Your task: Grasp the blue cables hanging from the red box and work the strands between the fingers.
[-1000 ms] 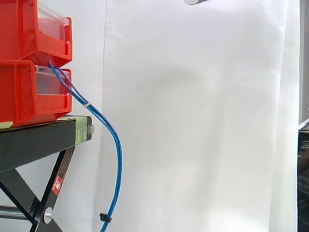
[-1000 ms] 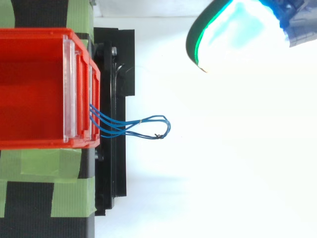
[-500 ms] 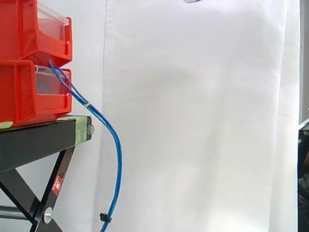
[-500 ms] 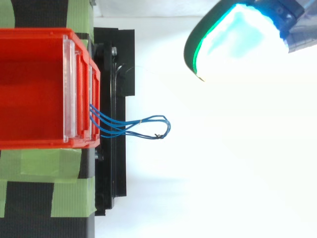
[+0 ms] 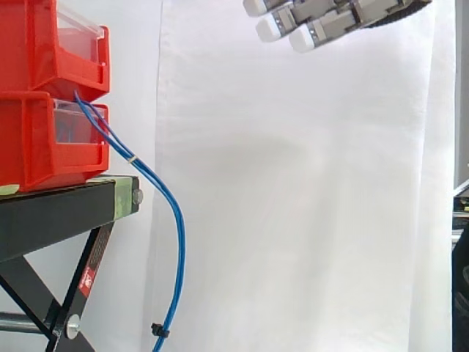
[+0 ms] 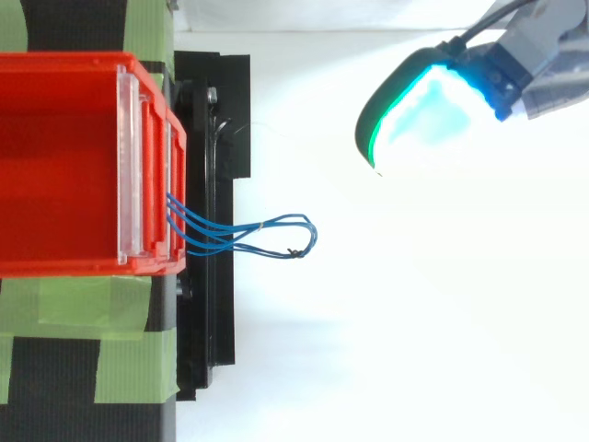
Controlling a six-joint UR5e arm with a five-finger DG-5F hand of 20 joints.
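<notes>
Blue cables [image 5: 173, 220] hang free, and the hand [image 5: 344, 16] is not touching them. The hand is high up, above the red box [image 5: 44, 147] and well off to its open side. Its fingers [image 5: 275, 28] are straight and lie close side by side. They point toward the red box and tip down a little. They hold nothing. The top edge of the side view cuts off the palm and the arm.

From above, one fingertip pad [image 6: 419, 110] glows blue-green, so bright that its shape is hard to make out. A moment ago just a tiny bit of a fingertip peeked in at the top of the side view. Now the fingers have come down into sight. From above, the glowing pad looks smaller than before and sits a little farther from the red box.

The cables have not moved. They come out of the front of the red box, just under a second red box [image 5: 44, 44] stacked on it. They drop down past the black stand [image 5: 58, 216] that the red box sits on. Where they start inside the red box is hidden. A small black clip [image 5: 159, 330] is on them low down, and their ends are cut off at the bottom edge. A white curtain [image 5: 308, 220] hangs behind the red box.
</notes>
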